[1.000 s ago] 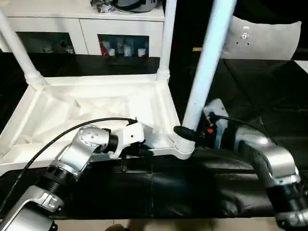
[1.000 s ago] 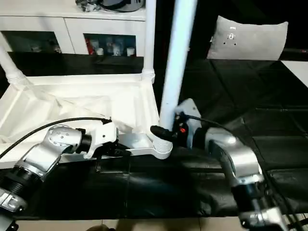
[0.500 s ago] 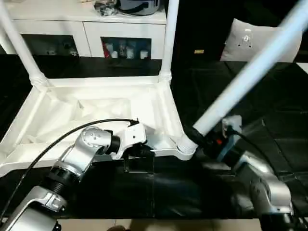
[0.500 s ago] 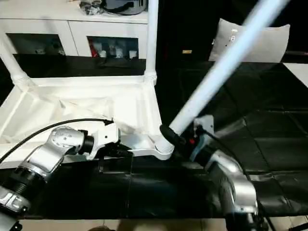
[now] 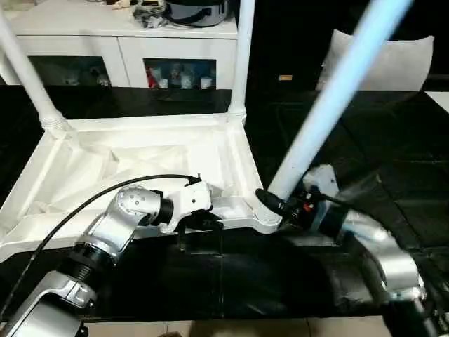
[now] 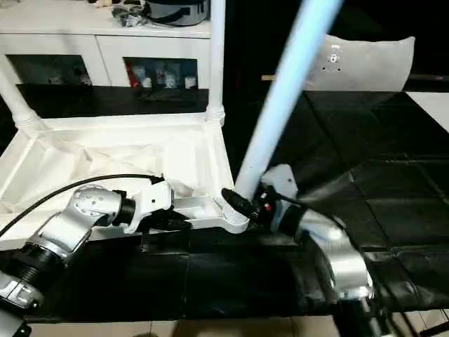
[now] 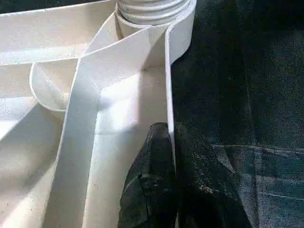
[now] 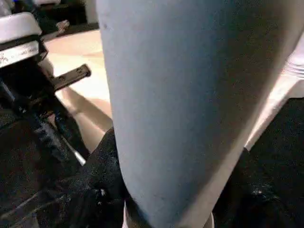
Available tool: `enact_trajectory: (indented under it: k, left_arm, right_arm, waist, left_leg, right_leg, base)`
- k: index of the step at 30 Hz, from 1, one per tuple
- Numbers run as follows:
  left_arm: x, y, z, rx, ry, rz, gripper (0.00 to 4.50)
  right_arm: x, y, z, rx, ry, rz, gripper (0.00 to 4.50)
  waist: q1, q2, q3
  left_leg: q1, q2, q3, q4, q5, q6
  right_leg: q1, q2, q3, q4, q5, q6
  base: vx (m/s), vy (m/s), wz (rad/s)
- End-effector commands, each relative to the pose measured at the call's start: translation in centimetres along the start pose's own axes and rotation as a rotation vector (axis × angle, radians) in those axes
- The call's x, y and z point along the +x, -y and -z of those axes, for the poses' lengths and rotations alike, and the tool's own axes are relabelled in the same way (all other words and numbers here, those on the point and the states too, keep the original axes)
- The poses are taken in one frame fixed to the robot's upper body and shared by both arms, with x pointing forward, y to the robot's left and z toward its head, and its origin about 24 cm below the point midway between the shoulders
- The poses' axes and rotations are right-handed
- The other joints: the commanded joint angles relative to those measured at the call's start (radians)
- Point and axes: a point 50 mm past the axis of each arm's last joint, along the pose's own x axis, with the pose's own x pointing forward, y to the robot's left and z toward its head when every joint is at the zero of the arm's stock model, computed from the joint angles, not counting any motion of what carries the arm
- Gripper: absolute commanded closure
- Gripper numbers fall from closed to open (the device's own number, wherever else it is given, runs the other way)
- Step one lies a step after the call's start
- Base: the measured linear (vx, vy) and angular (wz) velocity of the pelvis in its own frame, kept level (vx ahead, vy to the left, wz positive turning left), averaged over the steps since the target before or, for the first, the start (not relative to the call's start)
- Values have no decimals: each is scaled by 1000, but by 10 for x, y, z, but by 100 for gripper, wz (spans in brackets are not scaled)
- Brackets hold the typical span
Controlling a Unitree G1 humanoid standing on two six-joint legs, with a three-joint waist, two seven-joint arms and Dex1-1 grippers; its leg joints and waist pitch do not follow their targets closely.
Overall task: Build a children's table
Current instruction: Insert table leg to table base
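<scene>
the table top (image 5: 133, 165) lies upside down on a black mat (image 5: 280, 281), its ribbed underside up, its near rim close to the mat's near edge. to the right of it the mat runs bare toward the right edge; behind it stands a white cabinet (image 5: 126, 42) with glass doors. two legs (image 5: 242, 63) stand upright in the far corner sockets.

my left arm reaches in from the near left, forearm angled across the near rim. my left gripper (image 7: 172, 156) is pinched closed on that rim (image 7: 167, 85), one black finger (image 7: 152, 190) inside the wall and one outside, a short way from the near right corner socket (image 5: 269, 219).

my right arm comes in from the near right, bent low over the mat. my right gripper (image 5: 277, 203) clasps a third leg (image 5: 330, 98) at its lower end, just above that socket. the leg tilts up and to the right, its foot at the socket; i cannot tell whether it is seated.
</scene>
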Motion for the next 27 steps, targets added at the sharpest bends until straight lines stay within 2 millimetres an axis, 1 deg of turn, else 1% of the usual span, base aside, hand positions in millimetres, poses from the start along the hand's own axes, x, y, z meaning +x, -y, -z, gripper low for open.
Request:
enact_trajectory:
  k: [1,2,3,4,6,7,8,11,13,17,18,19,20,21,22,23,25,26,27]
  left_arm:
    - [-3,-4,-4,43,-24,19,450]
    - [-5,-6,-4,46,-29,19,450]
    - [-6,-7,-4,47,-32,18,450]
    - [-7,-9,-4,48,-34,18,450]
    - [-8,-10,-4,48,-35,17,450]
    - [-10,-12,-5,50,-38,18,450]
    - [-10,-13,-5,51,-39,18,450]
    - [-12,-17,-7,57,-43,19,450]
    - [-13,-20,-8,58,-41,15,450]
    - [-14,-29,-12,57,-38,-8,450]
    - [-14,-29,-12,57,-38,-8,450]
    - [-15,-30,-12,58,-39,-11,450]
    - [-15,-31,-12,57,-37,-13,450]
    - [-15,-30,-11,53,-33,-14,450]
    - [-15,-29,-11,45,-24,-11,450]
    - [-15,-28,-10,39,-19,-9,450]
    - [-16,-26,-10,29,-8,-6,450]
    - [-16,-23,-9,20,-1,-7,450]
    - [-15,-18,-7,5,-1,-18,450]
  right_arm:
    - [-5,-12,49,124,-237,-50,261]
    - [-5,-14,50,129,-249,-72,261]
    - [-5,-15,50,135,-255,-86,261]
    - [-5,-16,52,145,-264,-100,261]
    - [-4,-17,52,149,-267,-101,261]
    - [-3,-17,53,156,-275,-108,261]
    - [-2,-17,54,156,-277,-109,261]
    - [1,-16,54,154,-284,-107,261]
    - [2,-16,54,152,-287,-105,261]
    - [8,-19,52,160,-276,-79,261]
    - [8,-19,52,160,-276,-78,261]
    - [9,-20,52,160,-271,-73,261]
    - [10,-21,52,163,-263,-67,261]
    - [11,-21,52,166,-259,-56,261]
    - [12,-21,52,167,-257,-45,261]
    - [13,-21,52,167,-257,-37,261]
    - [13,-21,52,171,-256,-23,261]
    - [14,-21,52,174,-254,-8,261]
    - [16,-19,51,176,-251,27,261]
  waist:
    - [6,4,-38]
    - [8,4,-39]
    - [8,4,-40]
    - [8,8,-42]
    - [8,5,-42]
    - [8,10,-41]
    - [6,8,-41]
    - [5,5,-35]
    - [5,5,-35]
    - [6,7,-34]
    - [6,7,-34]
    - [4,8,-33]
    - [5,9,-33]
    - [4,10,-32]
    - [4,13,-32]
    - [3,10,-31]
    - [4,11,-30]
    - [2,10,-28]
    - [3,14,-29]
  left_leg:
    - [9,75,-34,-89,-281,-15]
    - [9,75,-34,-89,-269,-12]
    - [9,75,-34,-89,-267,-10]
    - [10,74,-34,-89,-259,-9]
    - [10,77,-34,-91,-263,-11]
    - [12,76,-33,-91,-274,-14]
    - [12,75,-33,-91,-282,-16]
    - [14,75,-35,-94,-325,-26]
    - [17,77,-37,-97,-354,-37]
    - [16,78,-39,-100,-359,-43]
    - [18,78,-39,-100,-361,-44]
    - [15,78,-40,-102,-370,-48]
    - [18,80,-41,-102,-380,-51]
    - [17,80,-42,-104,-387,-54]
    - [17,80,-43,-105,-393,-56]
    - [16,80,-43,-105,-404,-59]
    - [19,80,-44,-105,-418,-62]
    - [18,80,-45,-107,-427,-63]
    - [18,81,-47,-108,-430,-67]
  right_leg:
    - [18,-93,48,-93,-210,-218]
    - [19,-94,47,-91,-181,-224]
    - [19,-93,47,-91,-171,-226]
    - [21,-92,45,-89,-147,-231]
    - [22,-92,44,-88,-116,-242]
    - [21,-92,44,-89,-119,-245]
    - [21,-92,44,-90,-129,-246]
    - [18,-95,46,-97,-212,-238]
    - [15,-97,49,-103,-287,-218]
    - [11,-98,50,-104,-294,-210]
    - [10,-98,50,-104,-294,-209]
    - [10,-97,49,-104,-297,-208]
    - [9,-99,50,-105,-305,-207]
    - [8,-99,50,-105,-310,-206]
    - [8,-99,50,-105,-315,-204]
    - [7,-100,51,-107,-327,-201]
    - [3,-101,52,-109,-355,-195]
    - [3,-102,53,-111,-374,-191]
    - [3,-103,53,-109,-377,-191]
  base:
    - [0,0,0]
    - [0,0,0]
    - [0,0,0]
    - [0,0,0]
    - [0,0,0]
    - [0,0,0]
    - [0,0,0]
    - [0,0,0]
    - [0,0,0]
    - [0,0,0]
    - [0,0,0]
    - [0,0,0]
    - [0,0,0]
    - [0,0,0]
    - [0,0,0]
    - [0,0,0]
    - [0,0,0]
    - [0,0,0]
    - [0,0,0]
